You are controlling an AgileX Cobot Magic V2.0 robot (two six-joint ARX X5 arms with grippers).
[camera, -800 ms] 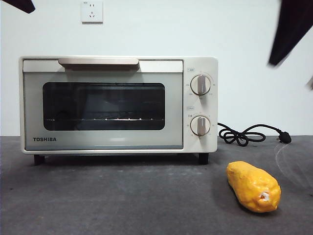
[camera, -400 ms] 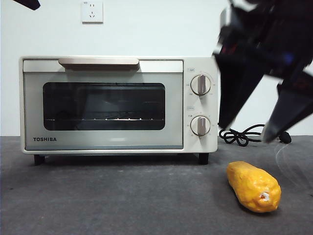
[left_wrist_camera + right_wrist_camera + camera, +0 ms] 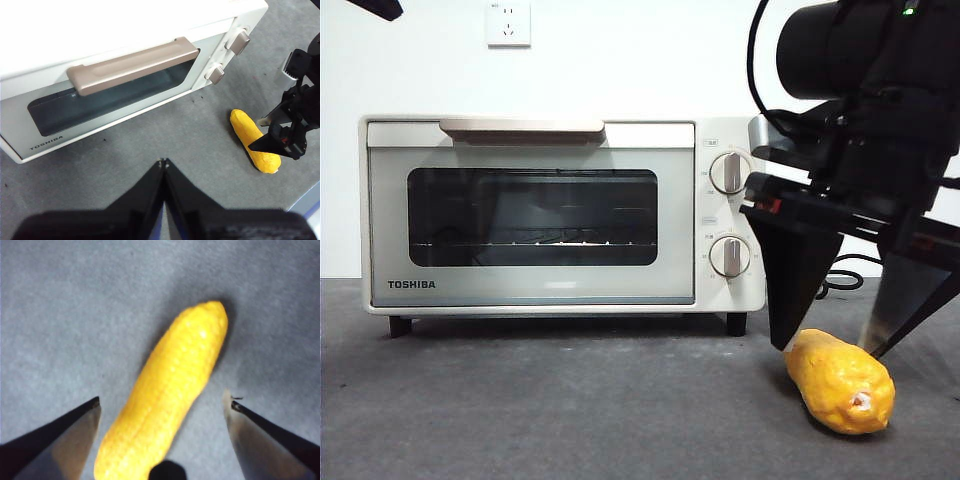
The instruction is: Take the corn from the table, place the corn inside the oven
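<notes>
The yellow-orange corn [image 3: 840, 381] lies on the dark grey table [image 3: 570, 410] at the front right, its pale stub end toward the camera. My right gripper [image 3: 828, 349] hangs open just above it, one jaw on each side of the cob; in the right wrist view the corn [image 3: 167, 390] runs between the two spread jaws of the right gripper [image 3: 162, 402]. The cream-white oven [image 3: 560, 212] stands at the back left with its door closed. My left gripper [image 3: 163, 161] is shut, held high in front of the oven [image 3: 115, 65], away from the corn [image 3: 254, 140].
A black power cord [image 3: 845, 276] lies coiled on the table behind the corn, right of the oven. A wall socket [image 3: 508, 22] sits on the white wall above the oven. A black arm tip [image 3: 378, 8] shows at the top left corner.
My right arm has come down from the top right corner until its open jaws straddle the corn. The corn and oven have not moved.
</notes>
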